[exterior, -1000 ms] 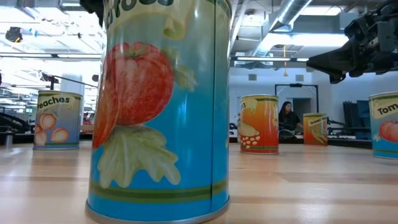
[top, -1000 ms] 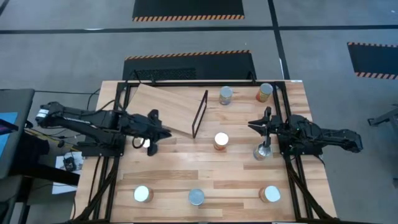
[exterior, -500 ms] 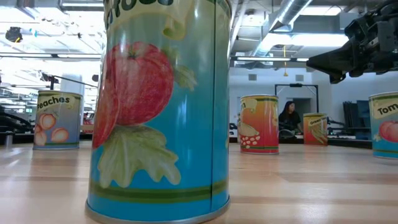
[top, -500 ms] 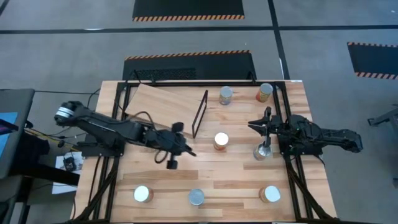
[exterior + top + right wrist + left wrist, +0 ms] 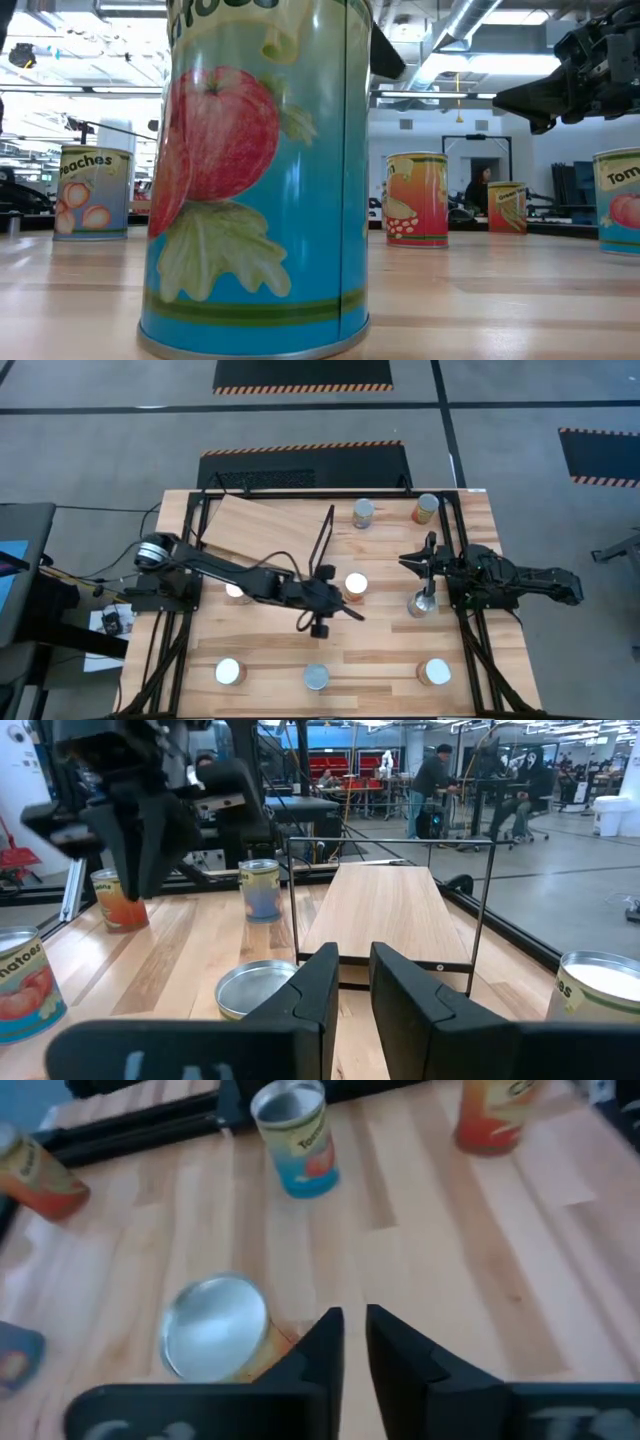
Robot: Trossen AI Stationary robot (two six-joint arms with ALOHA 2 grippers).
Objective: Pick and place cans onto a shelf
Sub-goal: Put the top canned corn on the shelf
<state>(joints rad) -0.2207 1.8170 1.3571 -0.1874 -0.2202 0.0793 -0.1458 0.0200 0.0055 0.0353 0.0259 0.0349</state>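
Note:
Several cans stand upright on the wood tabletop: one at centre, one at the left, two at the far edge, three along the near edge, and one under my right arm. The shelf, a tilted light board with a black frame, lies at the far left. My left gripper is just starting to open and empty just near-side of the centre can. My right gripper is partly open and empty, held above the table right of centre.
A tall blue tomato can at the near edge fills the low view. Black frame rails run along both sides of the table. Bare wood lies between the centre can and the near row. A person stands in the room behind.
My left arm has reached toward the table's right edge and slightly toward the near edge, from over the left can to beside the centre can. The left can has stayed where it was and now shows uncovered.

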